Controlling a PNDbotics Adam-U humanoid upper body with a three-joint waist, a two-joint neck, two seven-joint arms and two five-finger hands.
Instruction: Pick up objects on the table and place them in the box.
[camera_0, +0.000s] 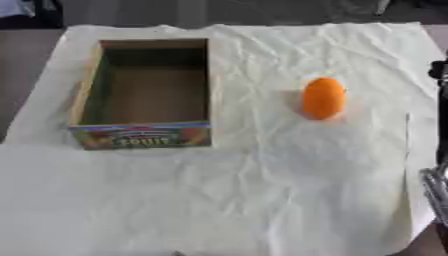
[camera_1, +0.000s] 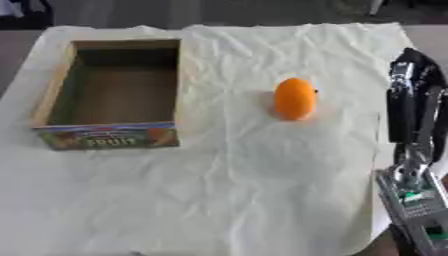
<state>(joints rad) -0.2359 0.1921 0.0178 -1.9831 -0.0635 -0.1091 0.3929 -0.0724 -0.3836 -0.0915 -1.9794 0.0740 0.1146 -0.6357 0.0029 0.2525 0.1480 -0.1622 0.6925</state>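
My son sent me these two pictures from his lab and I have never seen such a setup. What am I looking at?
Both pictures come from one stereo camera in a humanoid robot's head, looking down at its table; they show the same moment. A crumpled white cloth covers the table. On it stand an open box marked "FRUIT", nothing visible inside, and to its right, apart from it, an orange fruit. The black and silver shape at the right edge is the robot's right arm. Its hand clearly shows, and nothing is held.

- Right hand (camera_1: 413, 95) at cloth's (camera_1: 227, 190) right edge.
- Fruit (camera_1: 294, 98) on cloth, just left of hand.
- Box (camera_1: 109, 135) well left, beyond fruit.
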